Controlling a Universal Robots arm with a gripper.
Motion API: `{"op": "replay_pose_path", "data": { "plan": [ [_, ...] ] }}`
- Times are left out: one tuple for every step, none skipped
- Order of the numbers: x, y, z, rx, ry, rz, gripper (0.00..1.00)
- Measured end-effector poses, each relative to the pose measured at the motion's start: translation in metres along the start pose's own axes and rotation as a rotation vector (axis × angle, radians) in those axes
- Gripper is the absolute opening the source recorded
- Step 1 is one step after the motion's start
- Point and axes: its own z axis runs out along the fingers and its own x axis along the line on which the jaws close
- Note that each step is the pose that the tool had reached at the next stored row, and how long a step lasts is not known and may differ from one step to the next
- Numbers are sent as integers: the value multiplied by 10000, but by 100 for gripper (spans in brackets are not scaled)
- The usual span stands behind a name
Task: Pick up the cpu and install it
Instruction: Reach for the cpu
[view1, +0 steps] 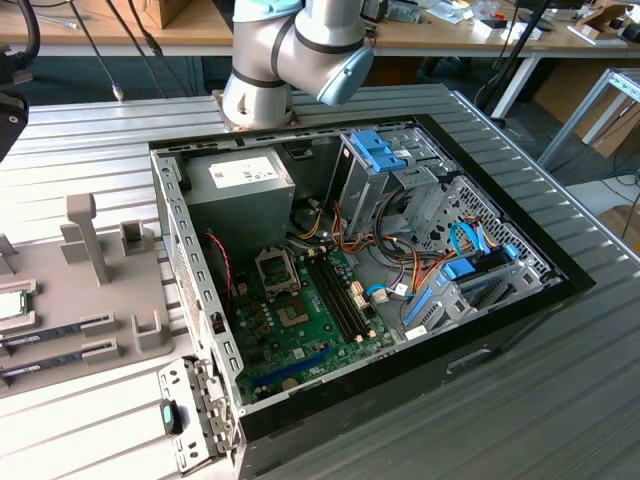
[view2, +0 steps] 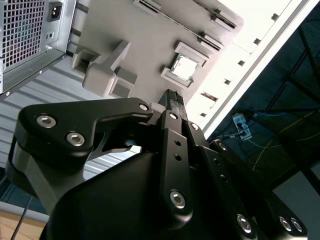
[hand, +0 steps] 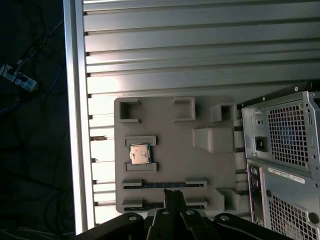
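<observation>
My jaws are pressed together with nothing between them. My gripper (hand: 173, 195) hangs above the grey tray (hand: 165, 135), on the side with its long slots. The cpu (hand: 139, 154) lies flat in the tray's square pocket, apart from my fingertips. The open computer case (view1: 185, 250) stands just beside the tray.

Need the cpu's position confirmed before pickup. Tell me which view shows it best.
The first wrist view: the cpu lies flat in a frame on the grey tray, seen whole and square-on. The second wrist view shows it slanted and glared; the exterior view crops it at its left edge.
</observation>
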Motion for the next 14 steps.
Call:
{"op": "replay_pose_path", "data": {
  "plan": [
    [5, 0, 1, 0, 0, 0, 11],
    [8, 0, 1, 0, 0, 0, 11],
    [11, -1, 2, 0, 0, 0, 11],
    [15, -1, 3, 0, 0, 0, 11],
    [19, -2, 3, 0, 0, 0, 11],
    [23, -2, 4, 0, 1, 0, 11],
    [27, -2, 6, -1, 0, 0, 11],
    [37, -3, 12, -1, -1, 0, 11],
    [41, -4, 16, -1, 0, 0, 11],
    [44, -4, 19, 0, 1, -1, 11],
    [47, -2, 24, 0, 1, 0, 11],
    [49, -1, 27, 0, 1, 0, 11],
    [51, 0, 32, 0, 0, 0, 11],
    [53, 3, 37, 0, 0, 1, 11]
  ]
}}
